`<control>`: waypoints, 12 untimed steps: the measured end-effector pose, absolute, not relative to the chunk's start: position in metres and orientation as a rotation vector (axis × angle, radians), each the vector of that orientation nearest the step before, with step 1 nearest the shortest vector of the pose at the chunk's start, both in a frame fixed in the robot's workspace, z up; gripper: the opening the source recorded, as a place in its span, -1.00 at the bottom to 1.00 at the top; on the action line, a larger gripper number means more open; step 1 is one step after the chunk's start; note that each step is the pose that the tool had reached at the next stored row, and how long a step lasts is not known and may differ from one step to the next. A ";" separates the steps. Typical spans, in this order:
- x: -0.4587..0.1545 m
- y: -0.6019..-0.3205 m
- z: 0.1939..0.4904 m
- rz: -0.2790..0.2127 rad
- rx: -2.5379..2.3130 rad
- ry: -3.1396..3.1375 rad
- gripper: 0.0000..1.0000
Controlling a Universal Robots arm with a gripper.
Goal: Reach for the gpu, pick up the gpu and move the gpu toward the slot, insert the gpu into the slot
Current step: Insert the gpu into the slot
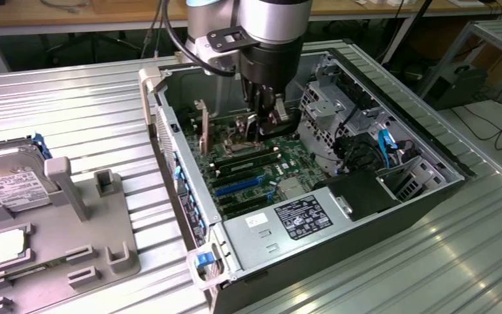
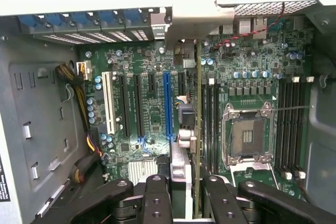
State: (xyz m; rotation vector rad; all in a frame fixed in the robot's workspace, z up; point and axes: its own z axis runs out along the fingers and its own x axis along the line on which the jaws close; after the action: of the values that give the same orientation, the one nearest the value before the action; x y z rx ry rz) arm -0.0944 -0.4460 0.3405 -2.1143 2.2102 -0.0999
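Inside the open computer case (image 1: 425,154), the hand (image 2: 184,192) is pinching the gpu (image 2: 198,129) edge-on above the motherboard (image 1: 260,176).
From the blue slot (image 2: 167,106) across to the card: it stands upright, long axis parallel to the slots; any sideways offset could jam its edge on the board.

Silver-grey arm (image 1: 273,19), black cable, black tool (image 2: 181,192) with round screws
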 end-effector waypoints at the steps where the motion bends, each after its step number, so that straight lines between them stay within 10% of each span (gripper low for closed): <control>1: -0.095 -0.446 0.339 -0.100 -2.114 2.210 -0.43; 12: -0.100 -0.450 0.324 -0.100 -2.114 2.210 -0.43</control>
State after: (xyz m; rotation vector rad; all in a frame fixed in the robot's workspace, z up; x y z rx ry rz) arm -0.0998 -0.4496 0.3244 -2.1143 2.2102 -0.0999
